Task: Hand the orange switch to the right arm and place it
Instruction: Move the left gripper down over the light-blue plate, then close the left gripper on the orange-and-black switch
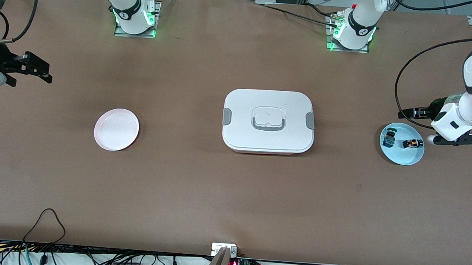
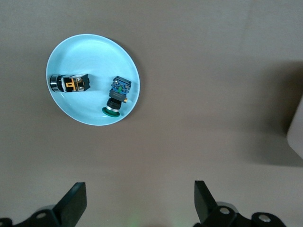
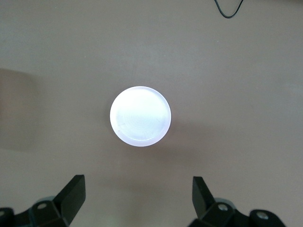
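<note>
The orange switch (image 1: 412,143) lies on its side on a light blue plate (image 1: 400,155) at the left arm's end of the table. It also shows in the left wrist view (image 2: 70,83) on that plate (image 2: 90,52). My left gripper (image 1: 407,113) hangs open and empty in the air over bare table beside the plate, its fingers (image 2: 75,201) wide apart with the gripper's middle (image 2: 139,201) above brown tabletop. My right gripper (image 1: 41,70) is open and empty, up over the right arm's end of the table, and shows in its own wrist view (image 3: 137,196).
A green-capped dark blue switch (image 1: 389,138) lies on the same blue plate (image 2: 117,96). A white lidded box (image 1: 268,121) with a grey handle stands mid-table. A pale pink plate (image 1: 116,129) sits toward the right arm's end (image 3: 140,116). Cables run along the table's front edge.
</note>
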`<state>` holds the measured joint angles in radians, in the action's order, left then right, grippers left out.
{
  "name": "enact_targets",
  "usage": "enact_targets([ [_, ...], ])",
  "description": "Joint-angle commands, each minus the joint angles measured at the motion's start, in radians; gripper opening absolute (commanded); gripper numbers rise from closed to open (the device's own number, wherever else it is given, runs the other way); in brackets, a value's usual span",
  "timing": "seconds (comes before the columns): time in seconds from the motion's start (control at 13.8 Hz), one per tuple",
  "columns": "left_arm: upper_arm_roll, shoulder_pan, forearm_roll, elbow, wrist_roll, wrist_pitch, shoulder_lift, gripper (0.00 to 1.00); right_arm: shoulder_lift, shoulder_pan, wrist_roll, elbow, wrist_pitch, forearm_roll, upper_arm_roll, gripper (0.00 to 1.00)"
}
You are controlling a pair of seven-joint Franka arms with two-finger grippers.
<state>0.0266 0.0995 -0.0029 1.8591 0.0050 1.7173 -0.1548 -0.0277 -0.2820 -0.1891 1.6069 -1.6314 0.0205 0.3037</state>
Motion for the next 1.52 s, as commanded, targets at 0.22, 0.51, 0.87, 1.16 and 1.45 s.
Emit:
enact_targets([
  [0.22, -0.005, 0.095, 0.015, 0.037, 0.121, 0.108, -0.052, 1.0, -0.003, 0.009, -0.015, -0.016, 0.015, 0.004, -0.005, 1.0],
  [0.51, 0.001, 0.134, 0.041, 0.09, 0.122, 0.289, -0.101, 1.0, -0.001, 0.001, -0.015, -0.021, 0.013, 0.004, -0.006, 1.0],
  [0.87, -0.001, 0.147, 0.116, 0.123, 0.181, 0.378, -0.121, 1.0, -0.001, -0.003, -0.013, -0.022, 0.013, 0.006, -0.009, 1.0],
  [1.16, -0.001, 0.17, 0.115, 0.129, 0.213, 0.423, -0.164, 1.0, -0.001, -0.002, -0.013, -0.022, 0.013, 0.006, -0.008, 1.0],
  [1.45, -0.001, 0.192, 0.115, 0.131, 0.27, 0.476, -0.206, 1.0, 0.0, -0.005, -0.007, -0.021, 0.015, 0.006, -0.011, 1.0],
])
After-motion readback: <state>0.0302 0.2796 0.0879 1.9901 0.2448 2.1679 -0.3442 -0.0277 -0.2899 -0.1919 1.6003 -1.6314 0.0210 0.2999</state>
